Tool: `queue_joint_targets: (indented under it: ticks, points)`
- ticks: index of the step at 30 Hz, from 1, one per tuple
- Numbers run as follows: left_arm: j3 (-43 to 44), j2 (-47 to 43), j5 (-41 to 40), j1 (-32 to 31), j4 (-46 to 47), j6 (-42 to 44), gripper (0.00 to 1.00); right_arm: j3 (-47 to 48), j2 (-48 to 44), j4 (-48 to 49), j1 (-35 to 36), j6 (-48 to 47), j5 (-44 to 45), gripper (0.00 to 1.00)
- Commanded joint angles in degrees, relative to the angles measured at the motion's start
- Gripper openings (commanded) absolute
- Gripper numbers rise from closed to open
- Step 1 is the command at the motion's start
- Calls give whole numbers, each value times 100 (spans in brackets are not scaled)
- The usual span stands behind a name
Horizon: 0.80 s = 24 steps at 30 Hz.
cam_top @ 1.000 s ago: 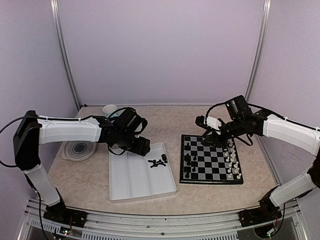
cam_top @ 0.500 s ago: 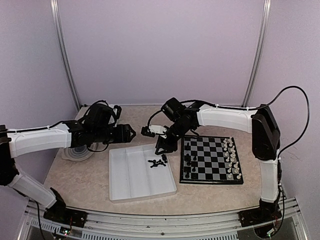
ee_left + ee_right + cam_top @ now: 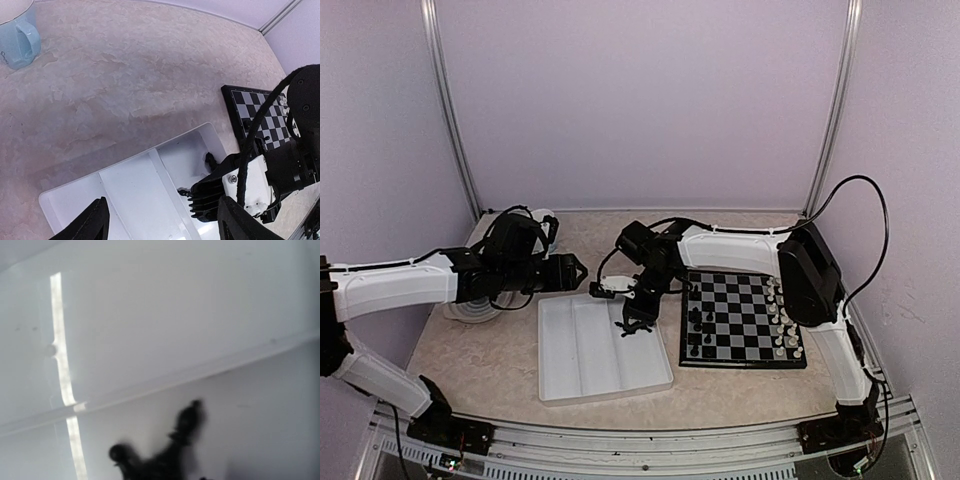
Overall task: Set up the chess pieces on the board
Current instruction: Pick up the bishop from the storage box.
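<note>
Marbled beige tabletop (image 3: pixel 125 75): right claw (image 3: pixel 632 316), gap unreadable, over tiny black plastic chess pieces (image 3: pixel 165 455); left claw (image 3: pixel 161 205) wide open, empty.

Blurred black chess pieces (image 3: pixel 172 442) — lying in a white tray (image 3: pixel 175 315).

A second ago the right gripper (image 3: pixel 633 316) hung over the far edge of the board (image 3: pixel 740 364). It has since swung left across the worktop (image 3: pixel 470 350), passing the far right corner of the white tray (image 3: pixel 570 375) half a second ago, and has come down into the tray's right-hand compartment, close over the loose black chess pieces (image 3: pixel 170 452). The left gripper (image 3: pixel 574 270), which had been over the tray's far edge, has drawn back to the left and now hangs just beyond that edge.
</note>
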Motion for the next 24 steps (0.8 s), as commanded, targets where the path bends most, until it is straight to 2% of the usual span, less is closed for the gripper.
queue_joint_targets:
  ticks: [1, 5, 16, 24]
  points:
    - [-101, -116, 19, 4, 169, -42, 74, 295, 233, -173, 49, 127, 232, 32]
    - [-104, -95, 52, 4, 188, -59, 73, 331, 359, -208, 61, 129, 268, 29]
    - [-103, -77, 60, 4, 181, -95, 73, 299, 231, -167, 127, 256, 228, 32]
    - [-102, -114, 48, 4, 147, -102, 73, 237, 54, -171, 140, 262, -380, 32]
